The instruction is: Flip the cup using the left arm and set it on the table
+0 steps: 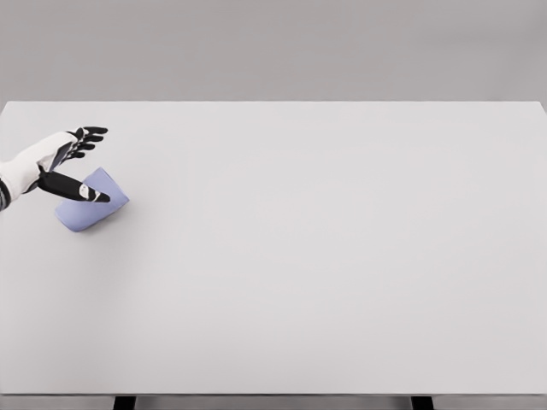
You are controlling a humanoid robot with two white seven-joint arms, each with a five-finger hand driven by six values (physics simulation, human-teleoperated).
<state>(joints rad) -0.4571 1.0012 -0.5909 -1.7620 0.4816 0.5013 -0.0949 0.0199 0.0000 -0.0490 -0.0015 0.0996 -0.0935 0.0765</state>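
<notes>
A light blue cup (94,205) lies tilted on its side on the white table (325,256) near the left edge. My left hand (81,162) comes in from the left edge just above and behind the cup. Its black fingers (85,135) are spread, pointing right. The thumb (77,188) stretches across the upper side of the cup and appears to touch it. The hand does not enclose the cup. My right arm does not show.
The white table fills most of the view under a grey backdrop. Two dark table legs (125,402) show below its front edge.
</notes>
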